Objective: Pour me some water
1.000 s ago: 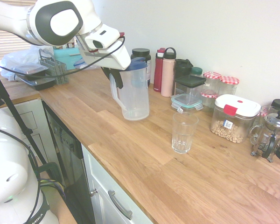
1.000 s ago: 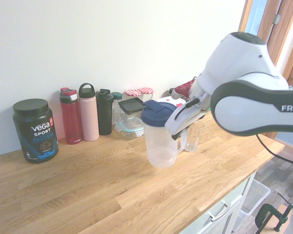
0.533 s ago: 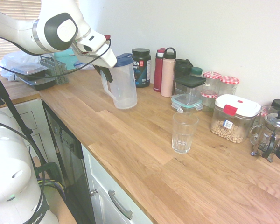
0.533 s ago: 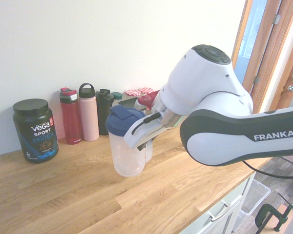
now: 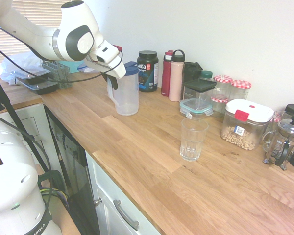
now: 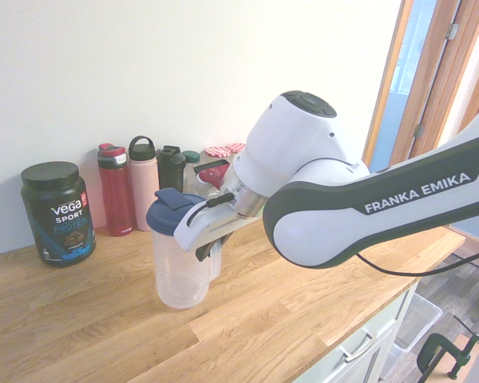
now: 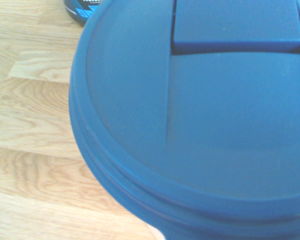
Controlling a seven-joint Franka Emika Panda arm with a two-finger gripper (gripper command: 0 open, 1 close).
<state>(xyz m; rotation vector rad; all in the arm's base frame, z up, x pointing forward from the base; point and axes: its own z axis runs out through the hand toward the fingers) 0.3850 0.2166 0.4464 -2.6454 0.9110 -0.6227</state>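
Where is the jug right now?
In the first exterior view the jug is at the counter's left, held by the gripper, just before the black tub.

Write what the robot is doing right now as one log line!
gripper: shut on jug handle | jug: blue lid on, near countertop | glass: upright, apart from jug

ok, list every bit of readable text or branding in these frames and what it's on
"vega SPORT PROTEIN" on the black tub by the wall; its smaller print below is too blurred to read.
"FRANKA EMIKA" on the robot arm's link.
"MIKA", the tail of the same name, on the arm base.
The small sticker on the white-lidded container is too small to read.
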